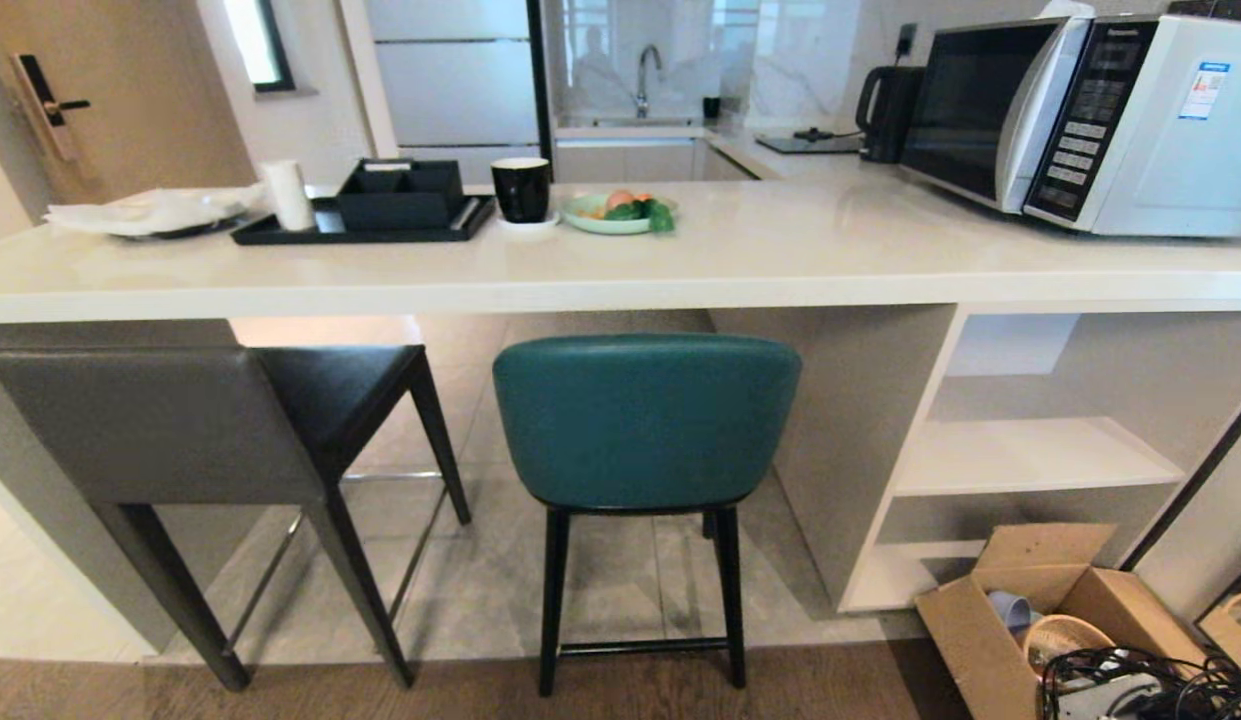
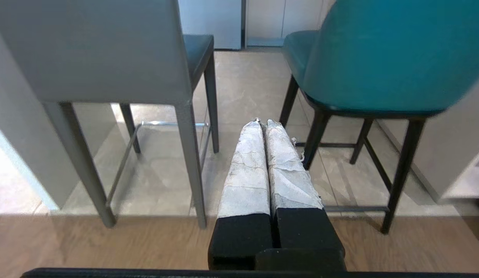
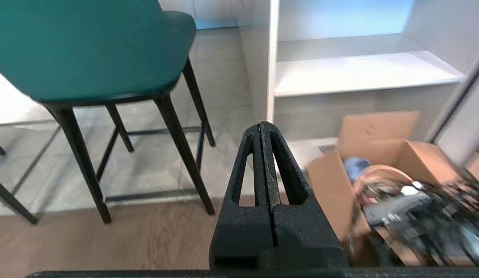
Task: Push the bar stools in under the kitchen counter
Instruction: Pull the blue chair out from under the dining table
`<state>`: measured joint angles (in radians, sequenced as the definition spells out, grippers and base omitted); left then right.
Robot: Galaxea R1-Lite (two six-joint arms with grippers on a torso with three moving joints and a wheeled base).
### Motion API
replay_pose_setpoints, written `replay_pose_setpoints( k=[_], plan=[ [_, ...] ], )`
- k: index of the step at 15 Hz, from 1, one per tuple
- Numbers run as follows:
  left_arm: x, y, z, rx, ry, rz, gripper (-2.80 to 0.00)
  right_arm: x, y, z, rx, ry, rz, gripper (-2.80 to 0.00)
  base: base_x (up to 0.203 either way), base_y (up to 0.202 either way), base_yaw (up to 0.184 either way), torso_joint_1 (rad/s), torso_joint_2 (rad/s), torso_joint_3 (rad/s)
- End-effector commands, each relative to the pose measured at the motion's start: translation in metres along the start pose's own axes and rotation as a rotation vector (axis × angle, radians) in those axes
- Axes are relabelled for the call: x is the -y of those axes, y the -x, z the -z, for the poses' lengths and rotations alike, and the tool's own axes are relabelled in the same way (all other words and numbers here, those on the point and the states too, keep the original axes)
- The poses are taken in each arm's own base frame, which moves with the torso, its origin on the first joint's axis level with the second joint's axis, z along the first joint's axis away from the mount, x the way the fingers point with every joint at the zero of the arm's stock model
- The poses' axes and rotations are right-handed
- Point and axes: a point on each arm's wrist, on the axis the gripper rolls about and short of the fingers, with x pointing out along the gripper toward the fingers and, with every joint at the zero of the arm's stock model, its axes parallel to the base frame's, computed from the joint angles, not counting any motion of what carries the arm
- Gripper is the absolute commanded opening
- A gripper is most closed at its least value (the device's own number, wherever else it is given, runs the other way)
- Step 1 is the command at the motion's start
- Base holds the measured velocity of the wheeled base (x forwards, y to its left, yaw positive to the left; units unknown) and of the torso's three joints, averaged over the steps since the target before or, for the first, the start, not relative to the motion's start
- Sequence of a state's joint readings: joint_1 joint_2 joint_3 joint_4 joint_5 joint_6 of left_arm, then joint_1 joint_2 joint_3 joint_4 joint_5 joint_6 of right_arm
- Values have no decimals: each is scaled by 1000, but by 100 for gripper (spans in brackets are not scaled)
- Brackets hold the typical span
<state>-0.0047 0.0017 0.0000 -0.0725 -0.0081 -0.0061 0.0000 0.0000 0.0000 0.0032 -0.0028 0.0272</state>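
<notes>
Two stools, grey leather stool (image 1: pixel 160 425) left and teal stool (image 1: pixel 645 420), stand short of the white kitchen counter (image 1: pixel 620 275), unpushed; left gripper (image 2: pixel 262 123) and right gripper (image 3: pixel 262 125) are both closed, empty.

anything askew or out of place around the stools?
The grey stool sits square to the kitchen counter, and the teal stool faces it squarely. An open cardboard box of cables and clutter sits on the floor by the shelves.

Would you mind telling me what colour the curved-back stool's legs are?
Black; the stool has thin black legs, clearest in the left wrist view.
</notes>
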Motion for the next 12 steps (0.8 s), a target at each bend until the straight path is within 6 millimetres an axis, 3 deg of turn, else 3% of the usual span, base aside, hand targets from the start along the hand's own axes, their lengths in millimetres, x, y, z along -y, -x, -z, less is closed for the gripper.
replay_pose_setpoints(
  k=[1, 12],
  plan=[
    [0, -2, 8, -27, 0, -1, -280, 0, 0, 0, -3, 0, 0, -280, 200, 0, 1, -1, 3, 2],
    [0, -2, 8, -28, 0, -1, -280, 0, 0, 0, -3, 0, 0, -280, 195, 0, 0, 2, 1, 1]
  ],
)
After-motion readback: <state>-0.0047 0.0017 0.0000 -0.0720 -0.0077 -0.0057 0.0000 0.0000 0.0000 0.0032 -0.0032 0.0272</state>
